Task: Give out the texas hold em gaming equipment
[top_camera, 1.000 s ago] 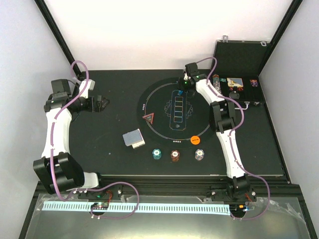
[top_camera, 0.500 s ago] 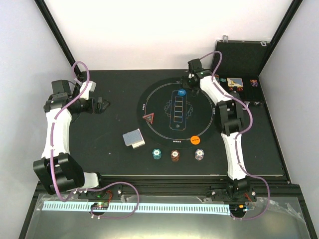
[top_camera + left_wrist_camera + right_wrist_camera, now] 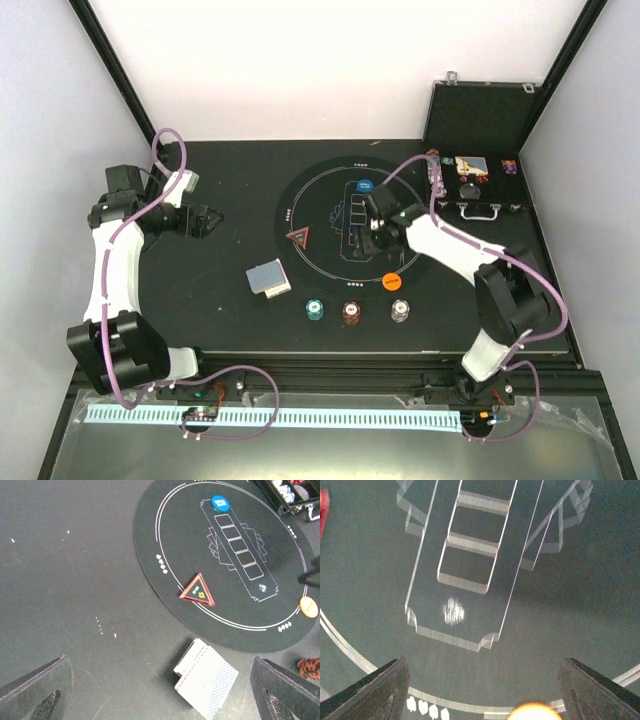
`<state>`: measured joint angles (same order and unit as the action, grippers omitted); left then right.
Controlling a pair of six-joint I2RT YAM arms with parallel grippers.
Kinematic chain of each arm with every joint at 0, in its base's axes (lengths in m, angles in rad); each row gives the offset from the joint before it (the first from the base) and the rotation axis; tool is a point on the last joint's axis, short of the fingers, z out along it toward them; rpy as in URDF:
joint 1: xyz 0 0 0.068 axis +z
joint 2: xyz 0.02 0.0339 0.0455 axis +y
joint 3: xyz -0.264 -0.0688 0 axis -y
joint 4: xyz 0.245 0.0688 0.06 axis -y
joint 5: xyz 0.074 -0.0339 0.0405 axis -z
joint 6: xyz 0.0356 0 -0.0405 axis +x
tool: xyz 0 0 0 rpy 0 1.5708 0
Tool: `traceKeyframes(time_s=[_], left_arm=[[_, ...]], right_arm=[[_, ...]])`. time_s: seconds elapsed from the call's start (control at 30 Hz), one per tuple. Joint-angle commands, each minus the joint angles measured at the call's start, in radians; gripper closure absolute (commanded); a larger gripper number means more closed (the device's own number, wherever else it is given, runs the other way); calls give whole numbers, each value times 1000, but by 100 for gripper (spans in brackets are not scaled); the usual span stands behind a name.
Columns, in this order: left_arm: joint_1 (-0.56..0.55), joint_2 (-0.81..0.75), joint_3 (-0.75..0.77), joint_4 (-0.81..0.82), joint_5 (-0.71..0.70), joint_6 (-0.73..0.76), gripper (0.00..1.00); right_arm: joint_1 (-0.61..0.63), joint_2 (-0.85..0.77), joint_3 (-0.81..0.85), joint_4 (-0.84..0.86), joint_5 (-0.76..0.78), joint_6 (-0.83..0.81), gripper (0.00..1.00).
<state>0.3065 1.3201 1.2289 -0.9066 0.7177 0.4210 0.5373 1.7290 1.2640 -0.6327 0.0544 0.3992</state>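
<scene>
Right gripper (image 3: pixel 482 664) pulled back over the round black mat (image 3: pixel 312 205), jaws wide, empty, leaving round blue button (image 3: pixel 365 186); grey-blue-backed card deck (image 3: pixel 268 278) lies diagonal.

Bare table (image 3: pixel 240 190) runs along the far edge and left of the round mat (image 3: pixel 310 200). Toward the near edge the card deck (image 3: pixel 269 279) and a row of three chip stacks (image 3: pixel 352 313) stand in the way; the open case (image 3: pixel 480 115) fills the far right corner.

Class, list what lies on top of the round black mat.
A blue button, a red triangle and an orange button lie on the mat. The right arm hides part of its middle.
</scene>
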Motion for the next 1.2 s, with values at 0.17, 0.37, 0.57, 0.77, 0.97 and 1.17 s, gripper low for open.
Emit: traceKeyframes(time_s=[0.17, 0.37, 0.57, 0.77, 0.97, 1.17], left_arm=[[3, -7, 2, -62, 38, 71, 1], [3, -14, 10, -56, 30, 51, 1], [3, -30, 12, -51, 13, 38, 1], [3, -30, 17, -50, 10, 32, 1], [4, -30, 15, -49, -1, 32, 1], [5, -33, 16, -51, -27, 33, 1]], right_arm=[[223, -256, -156, -30, 27, 64, 13], [378, -185, -43, -83, 13, 40, 12], [504, -5, 51, -130, 38, 25, 13], [558, 101, 98, -152, 39, 12, 13], [574, 136, 104, -151, 25, 1, 13], [589, 161, 98, -151, 29, -4, 14]])
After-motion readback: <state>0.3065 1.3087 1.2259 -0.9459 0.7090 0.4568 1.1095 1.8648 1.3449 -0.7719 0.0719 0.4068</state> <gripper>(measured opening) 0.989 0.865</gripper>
